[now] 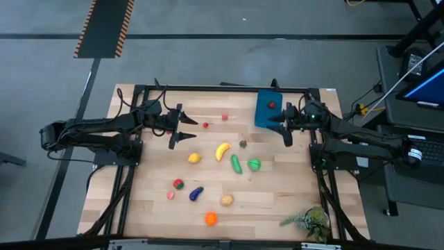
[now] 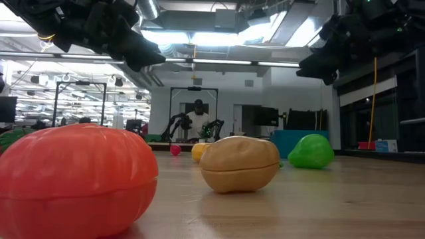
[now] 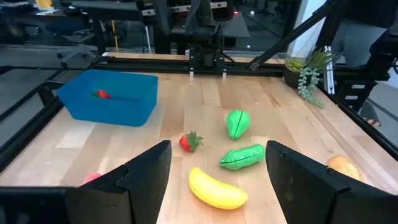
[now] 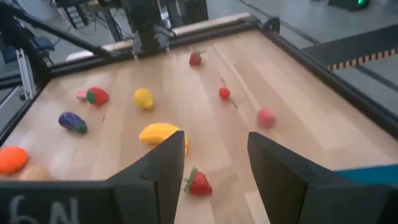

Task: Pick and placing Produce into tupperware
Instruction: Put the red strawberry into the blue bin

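High view: both dark arms reach in from the sides of the wooden counter [image 1: 277,198] toward its far half. The left arm lies stretched out low and nearly level, and its left tool [image 1: 186,128] hovers above a strawberry at the far left, fingers spread with nothing between them. The right arm is bent in from the right edge, and its right tool [image 1: 286,125] hangs just beside the near right side of the blue tupperware [image 1: 266,114], fingers parted and empty.

The tupperware sits at the far edge, right of centre, with one small red piece [image 1: 272,105] inside it. The remaining produce is scattered over the counter: a yellow banana [image 1: 222,151] near the middle, a green cucumber [image 1: 236,164] just to its right, a round green piece [image 1: 254,164] beside that, and a yellow lemon [image 1: 194,158] to the banana's left. A strawberry [image 1: 243,144] lies between the banana and the tupperware. Two small red pieces [image 1: 225,117] rest in the far middle. Nearer lie a red-and-green piece [image 1: 177,184], a purple eggplant [image 1: 196,193], a tan potato [image 1: 227,201] and an orange piece [image 1: 210,219]. A leafy sprig [image 1: 309,221] lies in the near right corner.
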